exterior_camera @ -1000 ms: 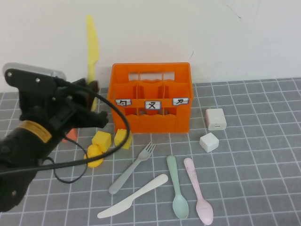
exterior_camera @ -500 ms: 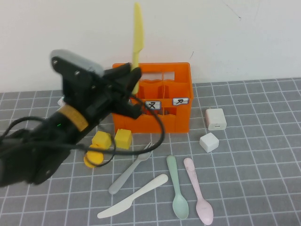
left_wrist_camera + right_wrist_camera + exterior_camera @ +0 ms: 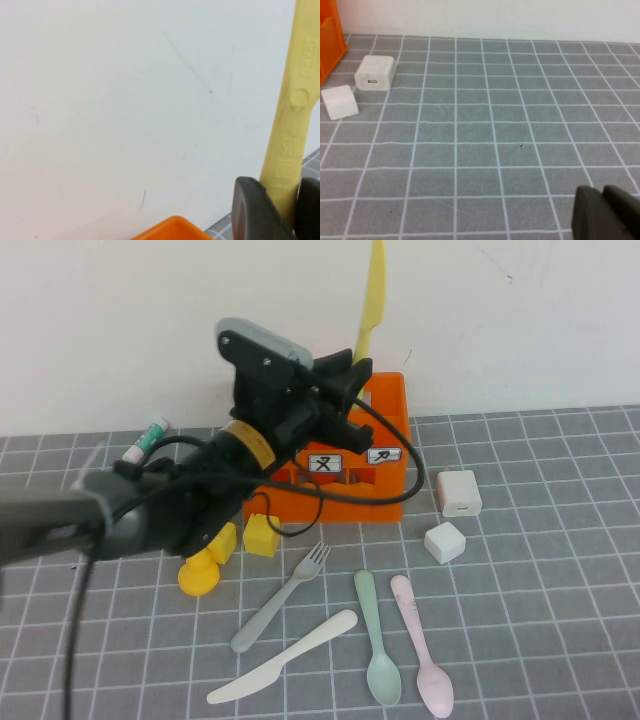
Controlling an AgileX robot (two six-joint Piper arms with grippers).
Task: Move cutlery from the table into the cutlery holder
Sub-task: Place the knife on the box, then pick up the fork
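Yellow plastic knife (image 3: 372, 295) stands upright at upper centre, clamped in the left hand (image 3: 352, 365) over the orange slotted plastic crate (image 3: 385, 502). Four pastel pieces lie on the grey tiled counter (image 3: 540, 580) at lower centre. Right hand (image 3: 607, 212), fingers together, hovers over bare tiles.

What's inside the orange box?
The crate shows only its dividers inside; the left gripper, shut on the yellow knife, hides most of it. The right gripper sits apart over bare table.
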